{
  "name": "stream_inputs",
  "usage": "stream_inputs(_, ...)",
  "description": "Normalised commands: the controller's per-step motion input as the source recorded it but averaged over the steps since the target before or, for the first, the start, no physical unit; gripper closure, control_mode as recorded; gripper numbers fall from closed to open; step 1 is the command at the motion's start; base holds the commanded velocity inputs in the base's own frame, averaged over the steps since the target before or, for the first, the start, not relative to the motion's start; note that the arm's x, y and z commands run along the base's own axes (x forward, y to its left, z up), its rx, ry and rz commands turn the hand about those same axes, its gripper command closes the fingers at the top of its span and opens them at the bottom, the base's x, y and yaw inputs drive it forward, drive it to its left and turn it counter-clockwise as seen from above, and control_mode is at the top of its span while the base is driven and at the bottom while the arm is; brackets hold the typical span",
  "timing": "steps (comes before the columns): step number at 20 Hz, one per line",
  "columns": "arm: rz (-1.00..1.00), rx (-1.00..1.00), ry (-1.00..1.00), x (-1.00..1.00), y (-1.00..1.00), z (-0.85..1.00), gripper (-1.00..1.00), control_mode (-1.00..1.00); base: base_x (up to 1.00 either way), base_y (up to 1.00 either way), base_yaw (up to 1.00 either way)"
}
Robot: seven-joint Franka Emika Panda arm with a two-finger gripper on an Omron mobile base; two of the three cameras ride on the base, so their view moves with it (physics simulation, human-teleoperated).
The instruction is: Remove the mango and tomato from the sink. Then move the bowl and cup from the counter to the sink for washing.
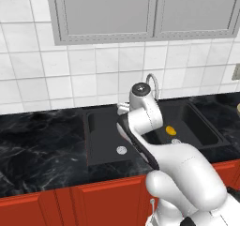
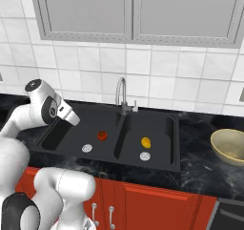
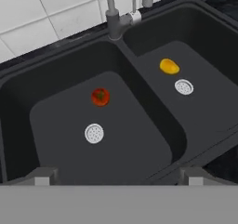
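Left base view: our white arm blocks much of the black matte double-basin sink; we glimpse the small yellow-orange mango in the right basin. Right base view: the round red-orange tomato lies in the left basin near its drain, the tan-yellow shallow bowl waits on the dark marble surface, well apart. Hand view: our end effector hangs above the sink, tips wide and empty, likely sizing up the tomato first.

A kitchen: black double sink; tiled wall; grey cupboards.
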Motion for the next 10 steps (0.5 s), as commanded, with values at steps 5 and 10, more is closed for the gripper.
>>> stream_inputs(5, 0.11, 0.03, 0.03, 0.33, -0.05, -0.22, -1.0, -1.0, 0.0, 0.0, 0.0)
stream_inputs(10, 0.17, 0.0, 0.02, 0.26, -0.06, -0.23, -1.0, -1.0, 0.0, 0.0, 0.0)
